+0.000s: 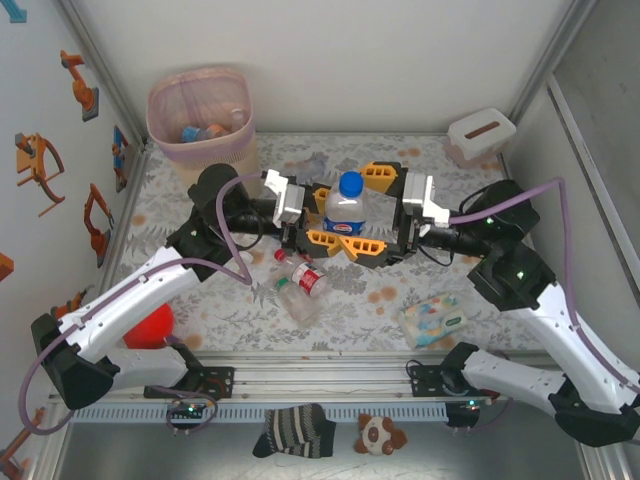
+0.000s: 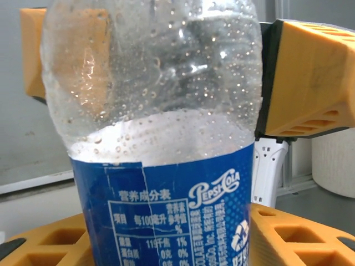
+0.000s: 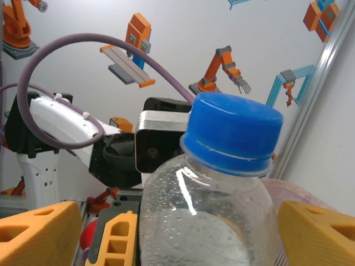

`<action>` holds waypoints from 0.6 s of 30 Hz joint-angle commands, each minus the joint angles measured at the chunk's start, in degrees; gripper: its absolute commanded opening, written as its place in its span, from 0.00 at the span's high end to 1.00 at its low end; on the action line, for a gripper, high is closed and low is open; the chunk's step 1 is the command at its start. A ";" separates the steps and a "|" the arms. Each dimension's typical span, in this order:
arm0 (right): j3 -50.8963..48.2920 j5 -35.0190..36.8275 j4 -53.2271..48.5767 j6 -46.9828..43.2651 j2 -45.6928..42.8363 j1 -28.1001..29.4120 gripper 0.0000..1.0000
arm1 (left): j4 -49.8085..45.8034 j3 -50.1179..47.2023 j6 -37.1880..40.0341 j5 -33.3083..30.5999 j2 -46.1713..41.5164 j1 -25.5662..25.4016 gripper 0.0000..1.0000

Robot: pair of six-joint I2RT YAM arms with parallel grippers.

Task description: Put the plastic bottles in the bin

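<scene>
The bin (image 1: pixel 200 125) stands at the far left corner of the surface (image 1: pixel 240 310), with several bottles (image 1: pixel 192 132) visible inside its pink liner.

Right of the bin and nearer the arm bases, both grippers meet around one upright blue-capped bottle (image 1: pixel 347 205) held above the surface.
- Left gripper (image 1: pixel 322 214): closed on the blue-capped bottle. In the left wrist view its yellow fingers (image 2: pixel 310 77) press against the bottle at the blue label.
- Right gripper (image 1: pixel 380 213): spread wide. In the right wrist view its fingers (image 3: pixel 39 235) stand on either side of the bottle shoulder without squeezing it.

Further from the bin, on the near side of the held bottle, a red-labelled bottle (image 1: pixel 307 284) lies on its side on the surface.
</scene>
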 commanded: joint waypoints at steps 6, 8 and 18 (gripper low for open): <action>-2.01 13.70 -6.36 -0.28 -3.36 0.33 0.10 | -6.56 2.18 4.28 -10.70 -2.90 2.91 0.49; -2.23 16.86 -8.53 -0.26 -3.42 0.28 0.10 | -7.92 2.42 3.83 -15.94 -3.43 4.13 0.49; -4.54 22.04 -12.09 0.19 -3.26 0.27 0.11 | -22.17 9.12 4.83 -46.36 -2.30 11.82 0.49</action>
